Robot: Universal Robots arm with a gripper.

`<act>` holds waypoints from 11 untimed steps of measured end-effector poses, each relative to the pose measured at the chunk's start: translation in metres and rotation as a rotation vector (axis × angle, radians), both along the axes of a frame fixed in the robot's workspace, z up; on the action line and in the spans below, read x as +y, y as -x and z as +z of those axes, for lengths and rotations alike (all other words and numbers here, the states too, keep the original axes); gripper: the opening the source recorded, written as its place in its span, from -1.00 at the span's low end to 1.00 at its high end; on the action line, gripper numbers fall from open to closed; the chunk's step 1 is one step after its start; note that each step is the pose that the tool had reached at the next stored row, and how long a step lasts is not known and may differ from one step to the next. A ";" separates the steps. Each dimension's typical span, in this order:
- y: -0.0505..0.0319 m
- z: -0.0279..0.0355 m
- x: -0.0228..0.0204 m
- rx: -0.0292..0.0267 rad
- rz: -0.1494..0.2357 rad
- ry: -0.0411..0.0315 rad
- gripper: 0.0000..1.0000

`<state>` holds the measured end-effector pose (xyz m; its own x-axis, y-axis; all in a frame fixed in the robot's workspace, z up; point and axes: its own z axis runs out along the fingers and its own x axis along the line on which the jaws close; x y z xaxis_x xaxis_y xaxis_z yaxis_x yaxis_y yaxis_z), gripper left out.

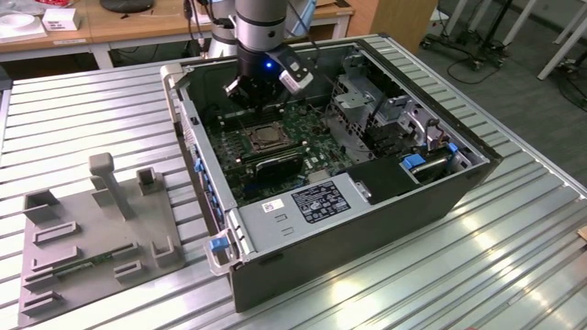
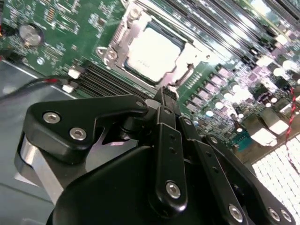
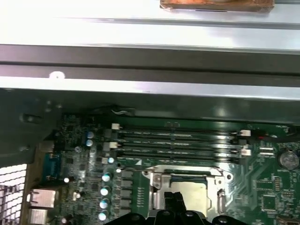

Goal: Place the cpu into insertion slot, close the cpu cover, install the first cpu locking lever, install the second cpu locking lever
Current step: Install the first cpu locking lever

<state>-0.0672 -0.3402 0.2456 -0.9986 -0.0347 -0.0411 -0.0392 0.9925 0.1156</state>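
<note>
The cpu point(image 2: 153, 50) is a pale square chip lying flat in the insertion slot point(image 1: 261, 136) on the green motherboard point(image 1: 307, 134). The silver cpu cover point(image 2: 123, 33) lies down around the chip as a frame, and the chip shows through its window. My gripper point(image 2: 165, 93) hangs just above the socket's edge, its black fingers point(image 2: 168, 140) drawn together with nothing between them. In the first wrist view the gripper point(image 3: 176, 199) stands over the cpu point(image 3: 194, 191) and the cover point(image 3: 154, 180). The exterior view has the gripper point(image 1: 260, 110) inside the open computer case, at the socket's far side.
Black memory slots point(image 3: 178, 143) run beside the socket. The case wall point(image 1: 188, 137) rises on the exterior view's left, and drive cages and cables point(image 1: 385, 117) crowd its right. A grey fixture plate point(image 1: 92, 234) lies on the ribbed metal table outside the case.
</note>
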 end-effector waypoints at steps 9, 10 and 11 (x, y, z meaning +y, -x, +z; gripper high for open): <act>0.0308 -0.0001 0.0000 -0.0334 0.000 -0.0001 -0.79; 0.0325 -0.0001 0.0000 -0.0356 0.000 -0.0001 -0.79; 0.0330 -0.0002 0.0001 -0.0361 0.000 -0.0002 -0.79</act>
